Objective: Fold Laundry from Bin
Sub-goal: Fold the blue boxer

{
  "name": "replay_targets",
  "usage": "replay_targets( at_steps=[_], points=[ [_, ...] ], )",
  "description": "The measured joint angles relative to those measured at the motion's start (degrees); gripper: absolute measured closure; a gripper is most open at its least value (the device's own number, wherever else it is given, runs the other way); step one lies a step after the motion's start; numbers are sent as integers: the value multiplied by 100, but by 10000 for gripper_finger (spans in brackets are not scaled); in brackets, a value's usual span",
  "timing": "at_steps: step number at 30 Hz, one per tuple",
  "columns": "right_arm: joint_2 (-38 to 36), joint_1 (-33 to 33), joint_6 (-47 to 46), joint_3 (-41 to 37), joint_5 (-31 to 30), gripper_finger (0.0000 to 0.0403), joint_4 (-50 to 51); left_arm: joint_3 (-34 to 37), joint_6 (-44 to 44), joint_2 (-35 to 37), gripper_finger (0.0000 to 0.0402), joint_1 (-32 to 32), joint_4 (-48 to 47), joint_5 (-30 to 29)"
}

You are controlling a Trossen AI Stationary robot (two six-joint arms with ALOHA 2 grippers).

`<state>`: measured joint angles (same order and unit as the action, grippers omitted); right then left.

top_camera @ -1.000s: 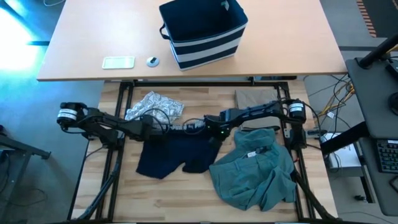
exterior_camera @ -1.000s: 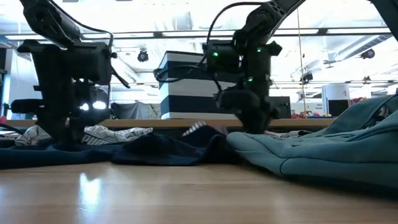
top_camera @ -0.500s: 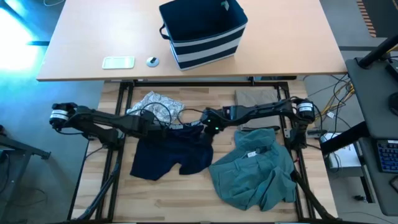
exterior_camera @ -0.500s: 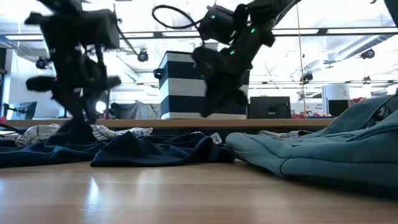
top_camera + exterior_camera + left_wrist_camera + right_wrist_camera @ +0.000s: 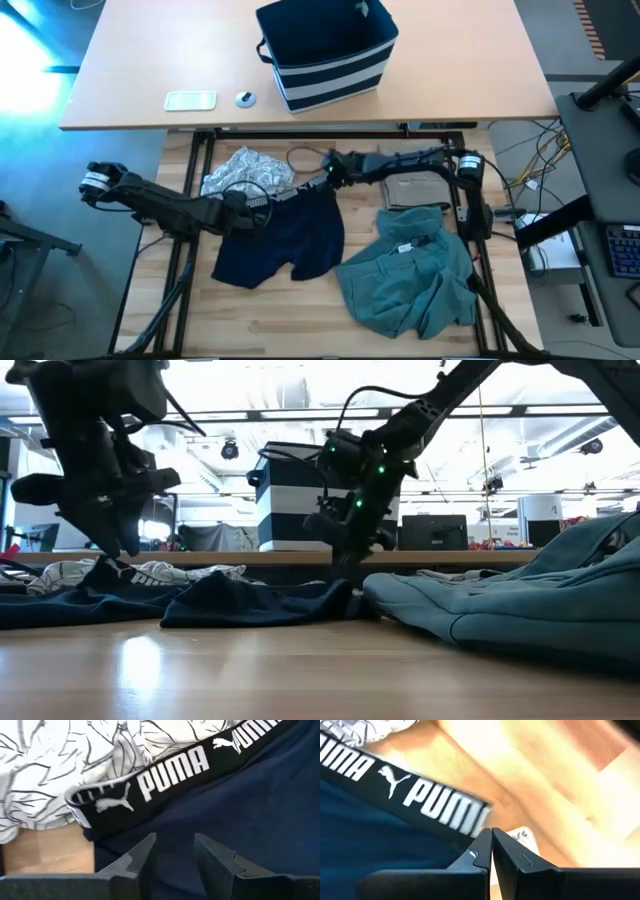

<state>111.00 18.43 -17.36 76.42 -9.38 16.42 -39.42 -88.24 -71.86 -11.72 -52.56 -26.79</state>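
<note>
Dark navy shorts with a white-print waistband lie spread flat on the near wooden table. My left gripper is open, just over the cloth below the waistband's left end. My right gripper is shut and empty, low down beside the waistband's right end. The grey-white patterned garment, the tan one and the teal-green one lie around the shorts. The striped navy bin stands on the far table. My left gripper's open fingers point down over the navy cloth just below the waistband's left end. I cannot tell whether they touch it.
The teal garment lies heaped at the near right, close to the shorts' right leg. A flat white object and a small round one lie on the far table, left of the bin. Bare wood shows along the near edge.
My right gripper has gone toward the far edge. My left gripper has risen a little. The shorts have been spread out: their waistband now runs straighter and they lie flatter than a second ago.
</note>
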Motion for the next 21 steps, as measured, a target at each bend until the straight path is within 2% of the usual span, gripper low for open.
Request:
replay_targets(
  at_steps=[4, 6, 9, 12, 17, 21],
  points=[
    [-264, 51, 493, 291, 319, 394, 856, -77, 52, -63, 286, -2, 18, 33],
    [-503, -55, 590, 343, 782, 394, 1281, -112, 57, -60, 286, -28, 25, 34],
    [-798, -450, 440, 237, 1483, 394, 1669, -194, 68, -55, 286, -220, 65, 96],
    [-901, -1086, 77, 86, 1928, 394, 1645, -231, 81, -55, 286, -592, 229, 268],
    [-732, -2214, -570, -42, 2007, 394, 1016, -246, 54, -89, 286, -1348, 779, 440],
    [-368, -2704, -1001, -62, 1730, 394, 950, -128, 6, -351, 286, -1763, 1399, 775]
  ],
)
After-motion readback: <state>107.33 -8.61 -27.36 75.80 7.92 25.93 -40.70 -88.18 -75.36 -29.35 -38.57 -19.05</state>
